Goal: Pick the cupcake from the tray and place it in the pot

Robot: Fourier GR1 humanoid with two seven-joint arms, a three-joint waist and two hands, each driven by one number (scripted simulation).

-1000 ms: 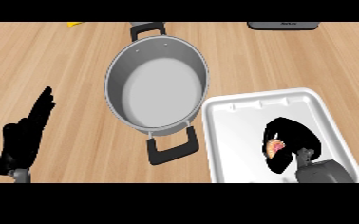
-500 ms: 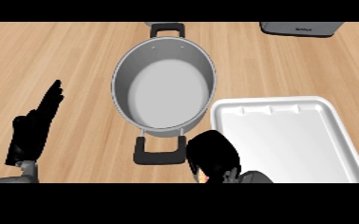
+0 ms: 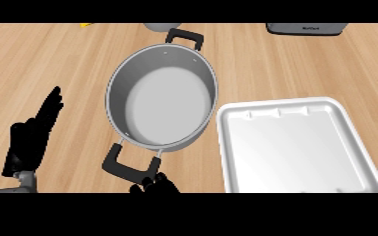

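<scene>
Head view, tray: our tray [image 3: 295,147] at the worktop's right edge now lies bare; the cupcake has left it.
Head view, right hand: only fingertips of our right hand [image 3: 156,184] show at the near edge, beside the pot's near handle; we cannot tell their grip, nor see the cupcake.
Head view, pot: the pot [image 3: 163,97] holds nothing yet.
Head view, left hand: our left hand [image 3: 33,135] rests open at the left edge.
Meaning: we judge the carry under way.

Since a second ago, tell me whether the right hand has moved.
Yes. The right hand was over the tray a second ago; now it shows at the view's lower edge just below the pot's near handle, left of the tray.
</scene>
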